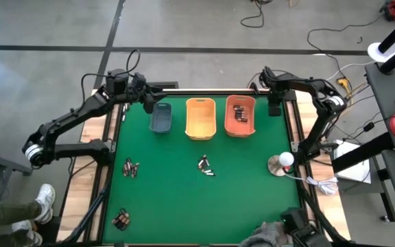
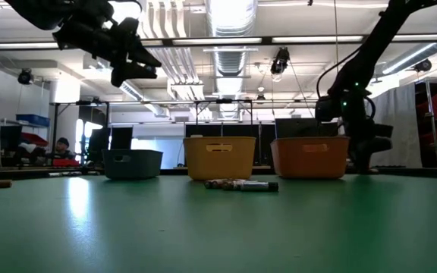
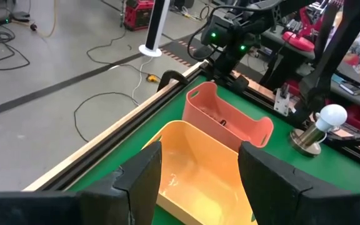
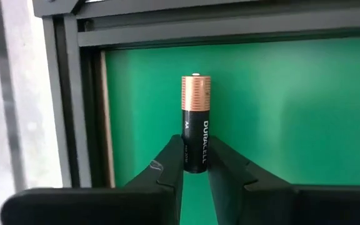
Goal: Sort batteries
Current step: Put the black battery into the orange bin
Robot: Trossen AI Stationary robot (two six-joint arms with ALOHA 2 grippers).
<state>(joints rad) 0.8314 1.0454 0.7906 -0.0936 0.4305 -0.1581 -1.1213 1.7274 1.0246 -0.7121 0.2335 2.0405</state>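
Note:
My right gripper (image 4: 195, 164) is shut on a black-and-copper AA battery (image 4: 195, 119). It hovers at the table's far right corner (image 1: 274, 104), just right of the orange bin (image 1: 239, 115), which has batteries in it. My left gripper (image 3: 199, 178) is open and empty. It hangs high above the grey-blue bin (image 1: 161, 116) near the far left (image 2: 127, 61). The yellow-orange bin (image 1: 200, 118) stands between the other two. Loose batteries lie on the green mat in three groups: left (image 1: 130, 167), centre (image 1: 206, 167) and near left (image 1: 121, 219). My right gripper pinches the battery's black end (image 4: 195, 156) between its two fingertips. The battery lies along the fingers, and its copper end (image 4: 195, 87) sticks out past them over the green mat. It appears clear of the mat.
A white ball lamp on a round base (image 1: 280, 163) stands at the right edge. The table's black frame (image 4: 167, 28) runs close behind the right gripper. A person's shoe (image 1: 44, 199) shows beside the table's left. Open mat lies between the bins and the battery groups.

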